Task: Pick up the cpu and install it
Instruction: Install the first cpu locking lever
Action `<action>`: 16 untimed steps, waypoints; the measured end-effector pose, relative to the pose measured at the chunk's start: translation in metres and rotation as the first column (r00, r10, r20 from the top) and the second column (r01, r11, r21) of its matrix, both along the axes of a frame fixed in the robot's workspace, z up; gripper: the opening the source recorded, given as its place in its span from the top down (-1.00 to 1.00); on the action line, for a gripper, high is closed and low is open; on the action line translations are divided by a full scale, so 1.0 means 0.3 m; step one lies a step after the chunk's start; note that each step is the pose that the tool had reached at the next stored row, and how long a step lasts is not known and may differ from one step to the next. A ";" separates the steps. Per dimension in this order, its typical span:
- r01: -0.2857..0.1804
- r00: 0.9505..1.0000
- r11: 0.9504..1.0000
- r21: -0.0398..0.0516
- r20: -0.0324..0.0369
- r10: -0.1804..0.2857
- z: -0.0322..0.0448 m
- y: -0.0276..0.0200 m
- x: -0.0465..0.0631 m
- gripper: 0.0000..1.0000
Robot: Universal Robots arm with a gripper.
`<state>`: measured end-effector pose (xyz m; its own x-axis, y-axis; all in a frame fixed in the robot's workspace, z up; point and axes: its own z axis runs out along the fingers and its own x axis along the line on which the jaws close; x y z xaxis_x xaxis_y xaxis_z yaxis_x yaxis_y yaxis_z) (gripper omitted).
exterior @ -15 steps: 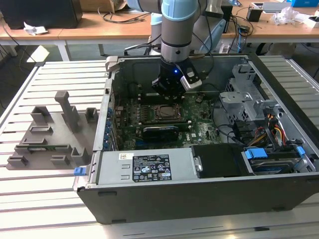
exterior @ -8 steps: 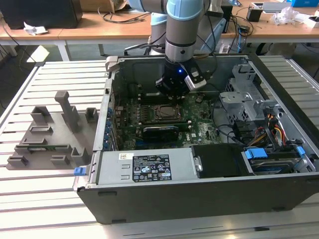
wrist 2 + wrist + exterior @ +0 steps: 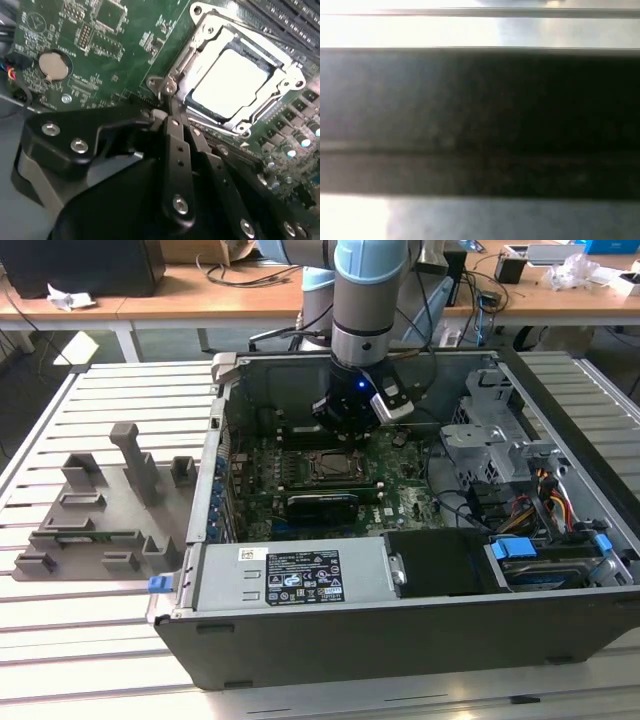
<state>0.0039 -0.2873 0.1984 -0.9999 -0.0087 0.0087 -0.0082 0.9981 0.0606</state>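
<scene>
Black fingers (image 3: 177,150) of the gripper (image 3: 172,107) press together, holding nothing, tips just beside the socket's (image 3: 200,35) corner in the second wrist view. Beyond them, the cpu (image 3: 227,82) lies seated flat inside that metal frame on the green board (image 3: 110,45). Farther out, the case (image 3: 400,630) surrounds it; a grey tray (image 3: 95,515) lies at the exterior view's left.
</scene>
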 end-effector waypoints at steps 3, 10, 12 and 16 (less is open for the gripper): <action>0.000 1.000 1.000 0.000 0.001 0.000 0.033 0.000 0.000 0.79; -0.002 1.000 1.000 0.001 0.004 0.002 0.036 -0.001 -0.087 0.79; -0.002 1.000 1.000 0.001 0.005 0.002 0.036 0.000 -0.108 0.79; -0.006 1.000 1.000 0.001 0.005 0.006 0.036 0.010 -0.108 0.79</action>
<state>-0.0286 -0.2842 0.2091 -0.9999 -0.0147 0.0037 -0.0144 0.9980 0.0618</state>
